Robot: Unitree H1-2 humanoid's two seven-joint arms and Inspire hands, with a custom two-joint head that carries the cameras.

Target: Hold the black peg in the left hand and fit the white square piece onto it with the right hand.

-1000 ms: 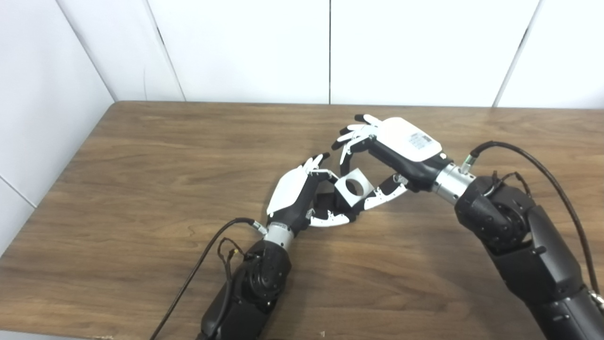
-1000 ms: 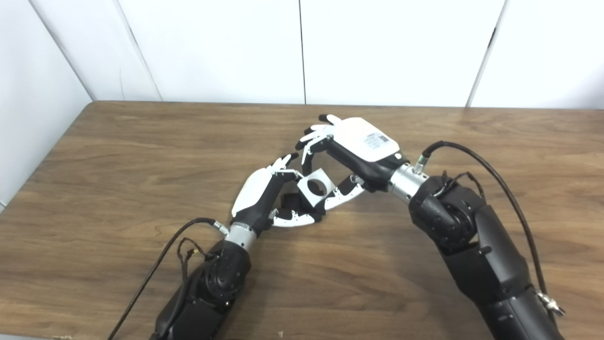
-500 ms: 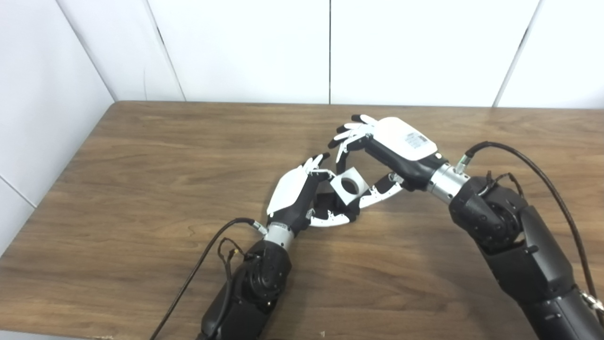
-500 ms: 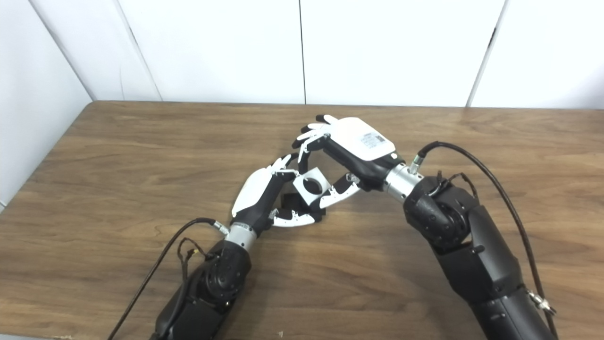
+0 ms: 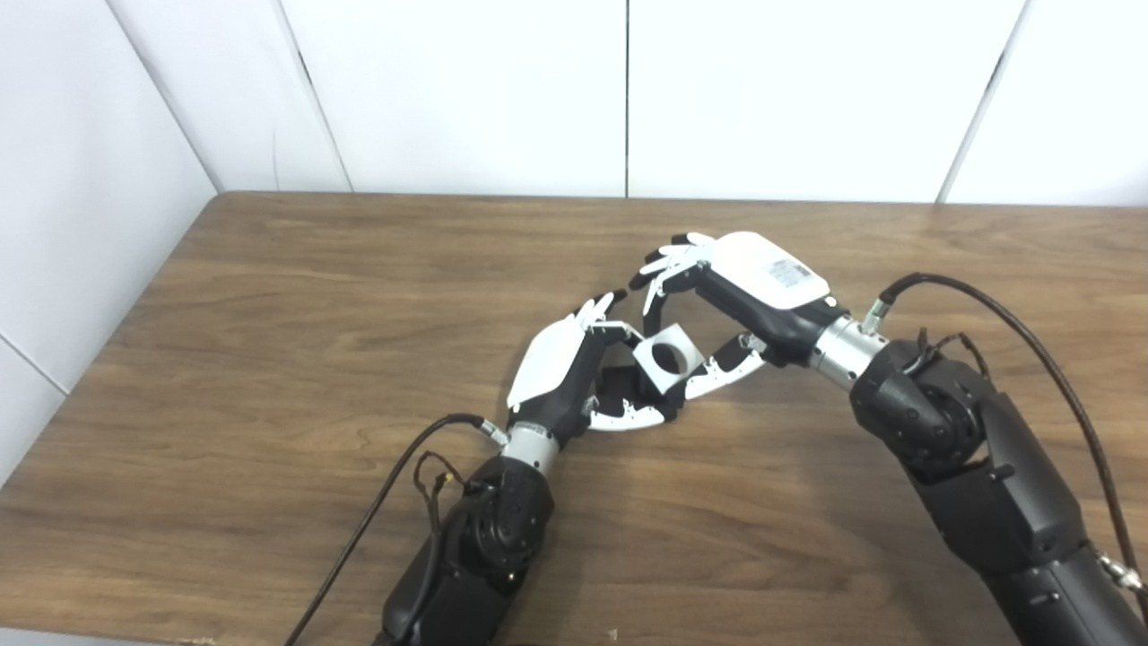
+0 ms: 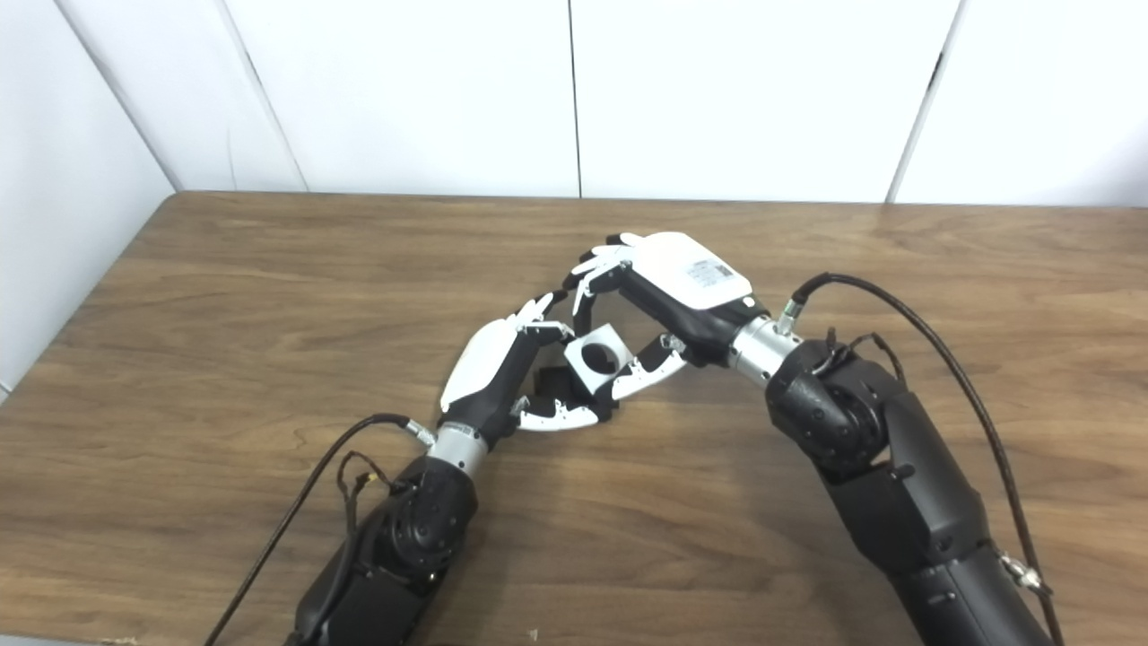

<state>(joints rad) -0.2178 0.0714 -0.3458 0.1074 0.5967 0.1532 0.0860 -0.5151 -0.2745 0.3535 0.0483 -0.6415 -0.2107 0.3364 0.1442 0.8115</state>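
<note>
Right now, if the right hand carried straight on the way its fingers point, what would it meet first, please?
Probably the left hand: the right hand holds the white square piece beside its fingertips, though depth is unclear.

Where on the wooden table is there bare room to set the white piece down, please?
The brown wooden table is bare from its left edge to the left hand, along the far edge by the wall, and to the right, past the right arm. It is crowded mid-table, where the right hand holds the white square piece against the left hand.
</note>
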